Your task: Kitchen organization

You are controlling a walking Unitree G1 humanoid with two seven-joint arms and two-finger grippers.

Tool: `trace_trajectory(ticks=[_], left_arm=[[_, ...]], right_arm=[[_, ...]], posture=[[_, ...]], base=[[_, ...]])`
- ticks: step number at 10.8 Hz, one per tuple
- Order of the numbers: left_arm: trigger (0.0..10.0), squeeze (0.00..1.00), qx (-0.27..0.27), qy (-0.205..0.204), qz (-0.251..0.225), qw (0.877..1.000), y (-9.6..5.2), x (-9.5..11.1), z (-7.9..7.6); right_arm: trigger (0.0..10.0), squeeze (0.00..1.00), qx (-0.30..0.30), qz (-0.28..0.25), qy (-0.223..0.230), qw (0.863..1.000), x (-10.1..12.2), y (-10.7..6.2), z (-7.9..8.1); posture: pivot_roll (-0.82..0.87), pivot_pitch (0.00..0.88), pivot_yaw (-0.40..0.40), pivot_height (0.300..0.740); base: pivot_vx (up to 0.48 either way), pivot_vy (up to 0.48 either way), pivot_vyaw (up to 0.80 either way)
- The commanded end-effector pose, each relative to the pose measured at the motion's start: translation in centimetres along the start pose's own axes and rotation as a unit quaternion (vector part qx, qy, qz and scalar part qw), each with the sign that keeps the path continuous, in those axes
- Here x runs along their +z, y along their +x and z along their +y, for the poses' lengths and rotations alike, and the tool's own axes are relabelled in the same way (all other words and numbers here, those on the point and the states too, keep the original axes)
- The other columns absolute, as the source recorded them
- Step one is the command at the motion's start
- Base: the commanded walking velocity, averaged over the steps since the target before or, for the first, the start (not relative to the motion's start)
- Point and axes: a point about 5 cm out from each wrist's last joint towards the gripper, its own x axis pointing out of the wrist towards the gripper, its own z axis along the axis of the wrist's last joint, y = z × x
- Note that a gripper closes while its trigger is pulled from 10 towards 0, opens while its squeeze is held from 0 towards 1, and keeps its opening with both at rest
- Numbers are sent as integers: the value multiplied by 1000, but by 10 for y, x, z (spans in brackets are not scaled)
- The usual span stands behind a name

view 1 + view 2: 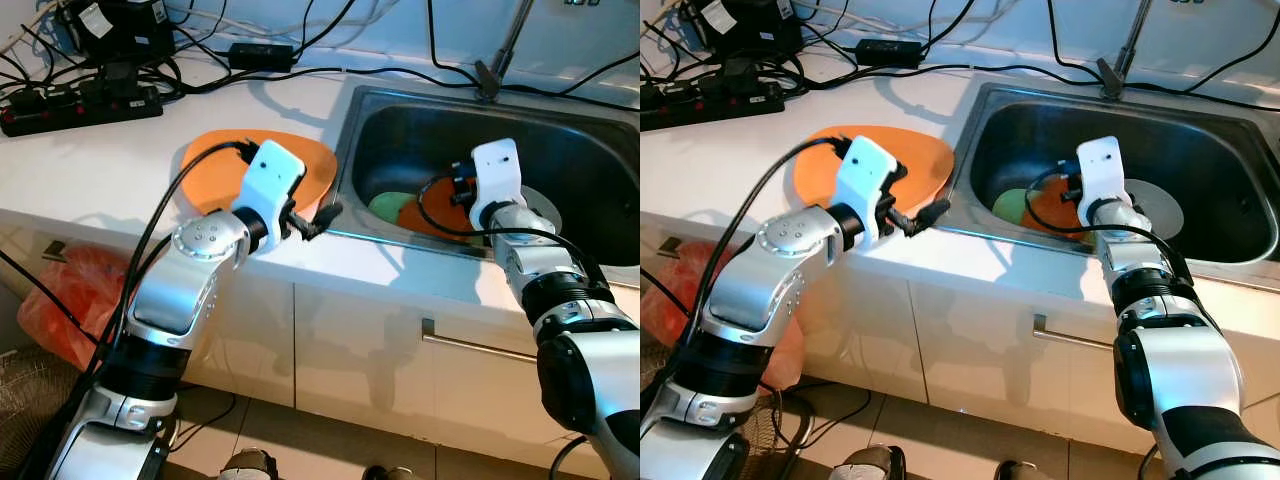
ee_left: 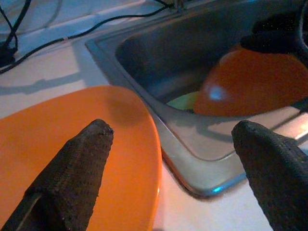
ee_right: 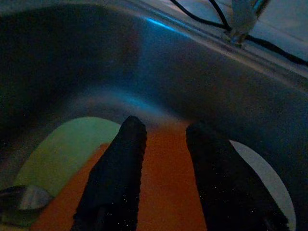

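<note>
Left eye view: right tool sat down in the sink, directly over the orange bowl; left tool stood at the sink's rim, above the orange plate on the bench.

Left wrist view: left tool spread wide, empty.

Right wrist view: fingers slightly apart over the bowl, contact unclear; right arm was plainly nearer.
</note>
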Motion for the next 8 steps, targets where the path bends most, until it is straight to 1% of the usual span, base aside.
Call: trace_trajectory(ticks=[1,3,5,6,7,8], left_arm=[[10000,525,7,4,-7,1000,1,5,3],[10000,529,15,6,-7,1000,1,5,5],[10000,553,66,12,-13,998,-2,10,18],[10000,784,119,13,-22,993,-9,12,31],[10000,784,146,11,-27,989,-13,13,38],[10000,1000,153,11,-28,988,-14,13,39]], right_arm=[[10000,1000,6,-29,7,1000,15,2,-2],[10000,1000,6,-38,7,999,19,2,-3],[10000,1000,10,-56,9,998,26,2,-5],[10000,1000,25,-77,22,996,35,1,-4],[10000,1000,34,-91,28,995,40,1,-3],[10000,1000,36,-93,29,995,42,1,-2]], posture=[[165,76,-12,740],[165,74,-9,740],[173,74,-9,740],[179,74,-9,740],[184,76,-8,740],[184,76,-8,740]], base=[[0,0,0],[0,0,0],[0,0,0],[0,0,0],[0,0,0],[0,0,0]])
